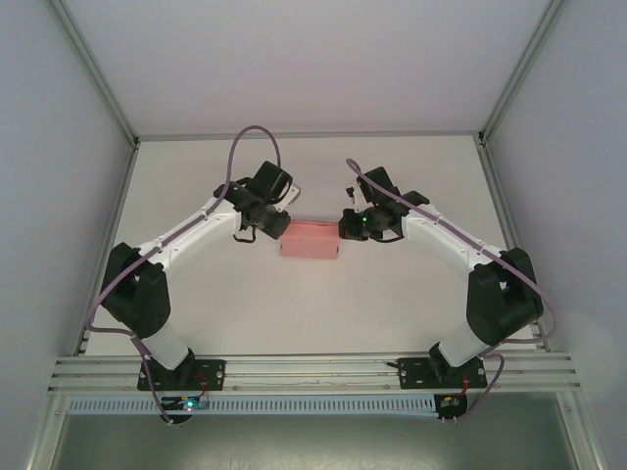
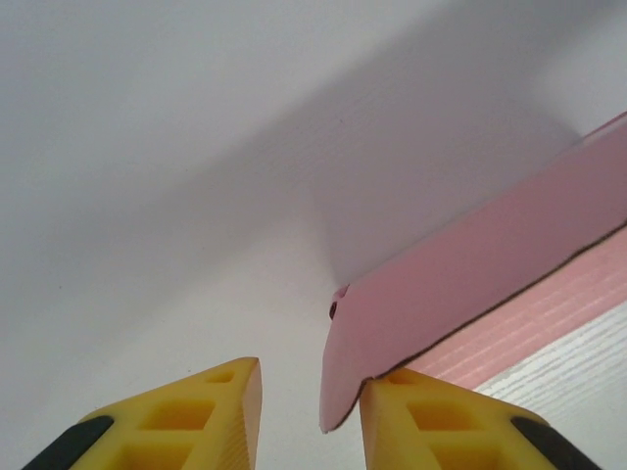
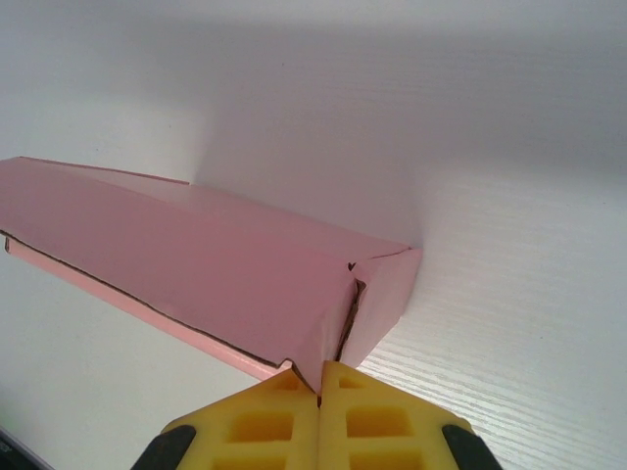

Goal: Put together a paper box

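Note:
The pink paper box (image 1: 310,239) lies mid-table as a low, partly folded shape between both arms. At its left end my left gripper (image 1: 268,228) is open. In the left wrist view a rounded pink flap (image 2: 343,372) hangs inside the left gripper (image 2: 315,392). The flap touches the right yellow finger (image 2: 431,421), and a gap separates it from the left finger (image 2: 211,421). At the box's right end my right gripper (image 1: 350,225) is shut. In the right wrist view the right gripper (image 3: 318,377) pinches the bottom edge of a folded side panel of the paper box (image 3: 196,264), beside a corner flap (image 3: 382,294).
The white table (image 1: 313,313) lies open in front of the box. White walls with aluminium posts (image 1: 98,78) close the back and both sides. A metal rail (image 1: 313,370) carries the arm bases along the near edge.

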Motion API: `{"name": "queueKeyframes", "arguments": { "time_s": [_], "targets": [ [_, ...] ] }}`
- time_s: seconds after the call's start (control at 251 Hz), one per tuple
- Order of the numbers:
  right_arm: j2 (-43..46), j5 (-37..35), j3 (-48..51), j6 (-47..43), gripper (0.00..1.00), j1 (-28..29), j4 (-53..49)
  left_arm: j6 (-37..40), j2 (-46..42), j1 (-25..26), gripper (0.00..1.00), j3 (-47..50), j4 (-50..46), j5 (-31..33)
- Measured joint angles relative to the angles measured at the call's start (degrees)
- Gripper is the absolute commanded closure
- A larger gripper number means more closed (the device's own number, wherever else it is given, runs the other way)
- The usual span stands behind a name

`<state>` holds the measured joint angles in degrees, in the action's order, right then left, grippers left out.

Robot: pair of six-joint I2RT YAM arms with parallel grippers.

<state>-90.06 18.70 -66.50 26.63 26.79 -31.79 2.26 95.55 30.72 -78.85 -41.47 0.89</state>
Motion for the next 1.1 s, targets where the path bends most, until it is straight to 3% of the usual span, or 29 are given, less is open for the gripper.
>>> {"name": "queueKeyframes", "arguments": {
  "time_s": [0.14,0.283,0.519,1.101],
  "targets": [
    [0.00,0.00,0.00,-0.02,1.00,0.00,0.00,-0.33,0.87,-0.09,0.68,0.00,0.00,-0.85],
    [0.00,0.09,0.00,-0.31,1.00,0.00,0.02,-1.33,0.96,-0.09,1.00,-0.02,0.02,-1.51],
    [0.11,-1.88,-0.07,-2.01,1.00,0.90,-0.15,-2.89,1.97,-0.11,1.00,-1.86,-0.44,-1.92],
    [4.35,-23.39,5.66,-4.55,1.00,10.67,4.76,-18.25,11.13,-3.67,1.00,-15.98,-15.80,-13.42]
  ]
}}
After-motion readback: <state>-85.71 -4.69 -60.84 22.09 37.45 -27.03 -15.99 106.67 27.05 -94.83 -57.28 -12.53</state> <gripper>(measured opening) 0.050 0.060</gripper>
